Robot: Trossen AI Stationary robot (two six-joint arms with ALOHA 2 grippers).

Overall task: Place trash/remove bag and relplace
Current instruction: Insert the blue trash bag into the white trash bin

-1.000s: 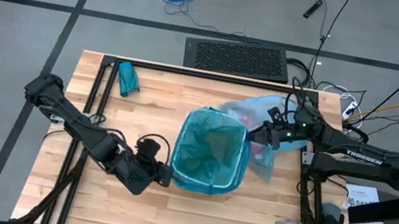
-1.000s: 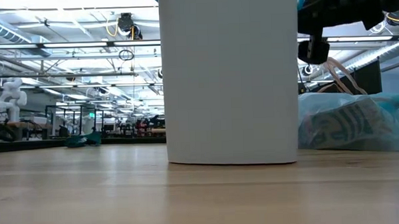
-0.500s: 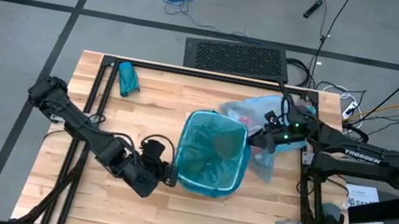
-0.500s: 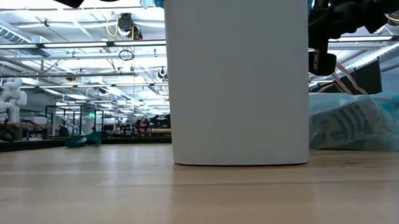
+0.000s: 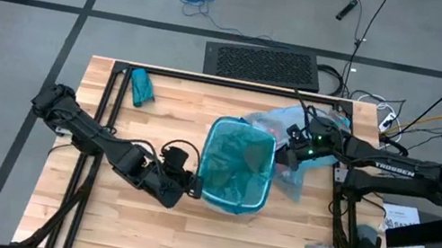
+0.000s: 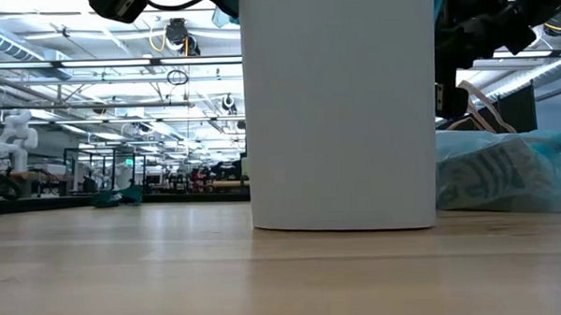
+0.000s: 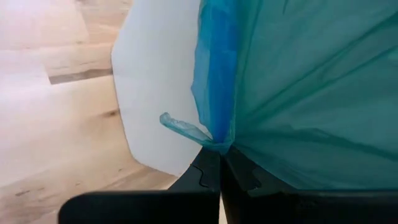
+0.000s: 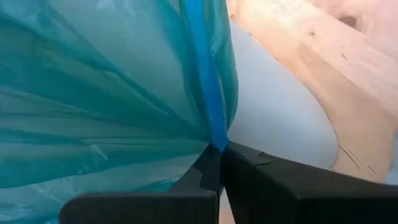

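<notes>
Since a second ago the left arm has swung in and the white bin (image 5: 236, 168) has shifted slightly right in the low view. Left pincer (image 5: 189, 191) now sits at the bin's near-left rim, jaws fully closed, pinching a fold of the teal liner (image 7: 298, 93) where it wraps over the rim. Liner is stretched across the bin mouth. Right pincer (image 5: 281, 153) is at the opposite, far-right rim, also clamped tight on a gather of the same liner (image 8: 93, 93). The pale blue bag (image 5: 290, 145), apparently with the trash in it, lies on the surface just right of the bin, partly under the right arm. Risks: both grips are on thin pleats, so uneven pull could tear the film or let one side slip free and fall into the bin. Bin already slides, so any net sideways tension likely drags or tips it. Right arm moving could snag the pale blue bag beside it.
</notes>
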